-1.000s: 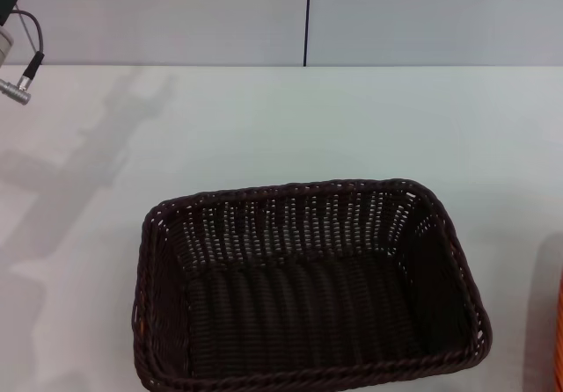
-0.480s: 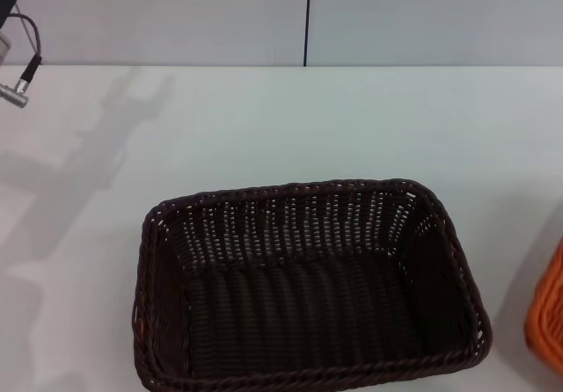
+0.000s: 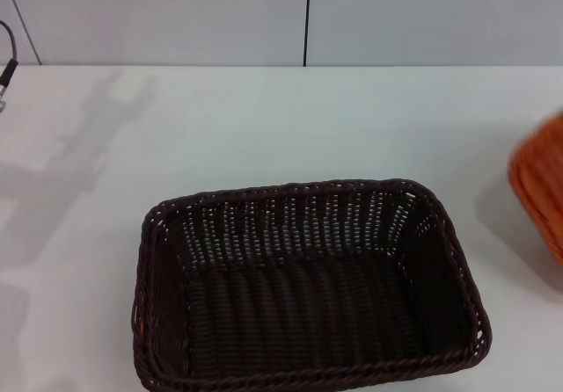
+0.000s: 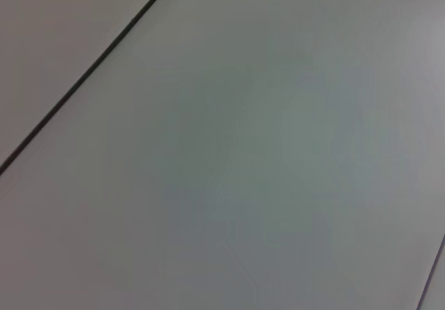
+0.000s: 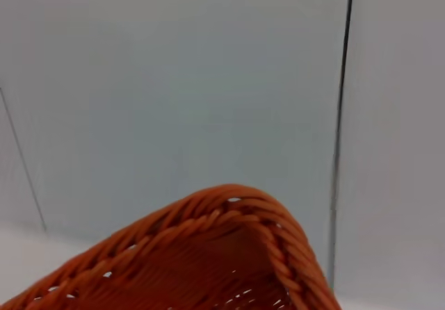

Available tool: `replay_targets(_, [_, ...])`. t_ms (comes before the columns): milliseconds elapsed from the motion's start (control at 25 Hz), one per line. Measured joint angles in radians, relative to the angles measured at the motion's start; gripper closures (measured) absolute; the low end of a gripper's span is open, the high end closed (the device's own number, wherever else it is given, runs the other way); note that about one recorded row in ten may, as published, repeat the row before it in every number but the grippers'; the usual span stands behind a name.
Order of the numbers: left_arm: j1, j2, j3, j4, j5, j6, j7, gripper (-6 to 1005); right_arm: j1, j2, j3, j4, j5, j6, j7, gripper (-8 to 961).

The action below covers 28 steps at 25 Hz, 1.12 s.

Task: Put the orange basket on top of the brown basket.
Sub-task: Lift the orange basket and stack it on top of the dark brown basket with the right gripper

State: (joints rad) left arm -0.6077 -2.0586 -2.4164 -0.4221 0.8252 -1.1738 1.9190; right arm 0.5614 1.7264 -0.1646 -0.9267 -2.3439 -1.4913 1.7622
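Note:
The brown basket (image 3: 299, 225) stands empty on the white table at the near middle of the head view. The orange basket (image 3: 539, 184) shows only in part at the right edge, tilted and raised above the table, to the right of the brown basket and apart from it. Its braided rim and a corner fill the bottom of the right wrist view (image 5: 208, 254), close to the camera. Neither gripper's fingers show in any view. Of the left arm only a cable (image 3: 7, 67) shows at the far left edge.
The white table (image 3: 290, 119) stretches behind and to the left of the brown basket up to a pale wall with a dark vertical seam (image 3: 307, 18). The left wrist view shows only plain pale surface with a dark line (image 4: 83, 74).
The orange basket has risen along the right edge from the bottom right corner to mid-height. The left arm's end has drawn away to the left, almost out of view.

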Motion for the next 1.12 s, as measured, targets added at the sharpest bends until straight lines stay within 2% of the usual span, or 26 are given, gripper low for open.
replay_targets(200, [0.007, 0.003, -0.001, -0.006, 0.004, 0.004, 0.0, 159, -0.029, 0.05, -0.007, 0.057, 0.23, -0.006, 0.001, 816])
replay_targets(280, [0.008, 0.004, -0.001, -0.006, 0.007, 0.006, 0.0, 159, -0.031, 0.082, -0.008, 0.066, 0.301, -0.011, -0.006, 816])
replay_targets(320, [0.01, 0.005, -0.001, -0.006, 0.008, 0.009, 0.001, 158, -0.033, 0.115, -0.009, 0.069, 0.368, -0.014, -0.015, 816])
replay_targets(360, [0.011, 0.006, -0.002, -0.006, 0.008, 0.01, 0.001, 158, -0.033, 0.115, -0.009, 0.069, 0.368, -0.014, -0.015, 816])
replay_targets(520, [0.013, 0.009, -0.001, -0.006, 0.01, 0.015, 0.003, 158, -0.043, 0.162, -0.008, 0.084, 0.491, -0.02, -0.031, 815])
replay_targets(760, [0.014, 0.01, 0.007, -0.006, 0.012, 0.023, 0.004, 158, -0.046, 0.192, -0.009, 0.229, 0.652, -0.08, -0.073, 815])
replay_targets(840, [0.012, 0.012, 0.008, -0.006, 0.015, 0.031, 0.004, 158, -0.049, 0.211, -0.009, 0.262, 0.683, -0.106, -0.108, 815])
replay_targets(1040, [0.003, 0.021, 0.01, -0.003, 0.025, 0.041, 0.004, 158, -0.055, 0.298, -0.01, 0.269, 0.694, -0.139, -0.191, 814])
replay_targets(1120, [-0.001, 0.025, 0.011, 0.0, 0.026, 0.046, 0.004, 159, -0.056, 0.316, -0.023, 0.296, 0.693, -0.153, -0.225, 814])
